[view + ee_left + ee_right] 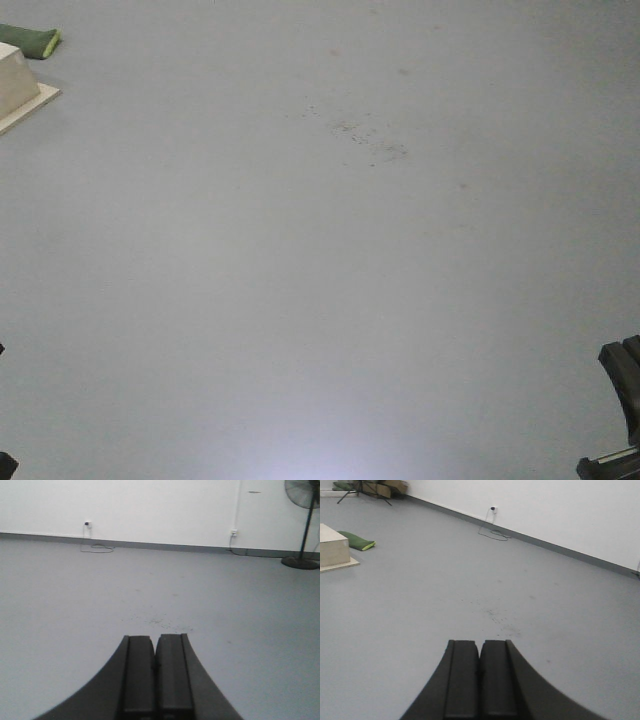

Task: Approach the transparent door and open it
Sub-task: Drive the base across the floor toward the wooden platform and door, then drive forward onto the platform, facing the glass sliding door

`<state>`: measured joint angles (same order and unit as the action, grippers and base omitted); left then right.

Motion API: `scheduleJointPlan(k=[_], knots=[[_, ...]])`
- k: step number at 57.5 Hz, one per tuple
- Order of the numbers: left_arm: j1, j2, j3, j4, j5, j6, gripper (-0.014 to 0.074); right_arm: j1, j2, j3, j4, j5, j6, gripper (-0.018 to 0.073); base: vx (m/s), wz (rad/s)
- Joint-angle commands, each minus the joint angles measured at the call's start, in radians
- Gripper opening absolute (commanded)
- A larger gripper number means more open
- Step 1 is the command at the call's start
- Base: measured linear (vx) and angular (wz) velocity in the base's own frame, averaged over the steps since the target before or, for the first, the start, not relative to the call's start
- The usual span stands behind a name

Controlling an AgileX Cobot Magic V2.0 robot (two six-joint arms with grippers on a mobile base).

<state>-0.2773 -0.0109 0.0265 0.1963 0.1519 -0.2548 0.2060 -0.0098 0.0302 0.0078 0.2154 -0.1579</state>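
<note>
The transparent door is out of view in every frame. My left gripper is shut and empty, its two black fingers pressed together over bare grey floor. My right gripper is also shut and empty above the same floor. In the front view only the black edge of the right arm shows at the lower right, and a sliver of the left arm at the lower left edge.
Grey floor with a patch of dark specks. A beige box on a board and a green cushion lie at the far left. A white wall with sockets and cables; a standing fan at right.
</note>
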Motion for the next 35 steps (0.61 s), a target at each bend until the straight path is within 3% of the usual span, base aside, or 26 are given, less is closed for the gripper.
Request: scheduleJointPlan(k=[1, 35], knots=[[-0.003, -0.012, 0.029, 0.002, -0.085, -0.009, 0.0, -0.007, -0.014, 0.014, -0.008, -0.085, -0.003, 0.0, 0.46, 0.49], [-0.003, -0.012, 0.029, 0.002, -0.085, -0.009, 0.0, -0.007, -0.014, 0.014, -0.008, -0.085, -0.003, 0.0, 0.52, 0.49]])
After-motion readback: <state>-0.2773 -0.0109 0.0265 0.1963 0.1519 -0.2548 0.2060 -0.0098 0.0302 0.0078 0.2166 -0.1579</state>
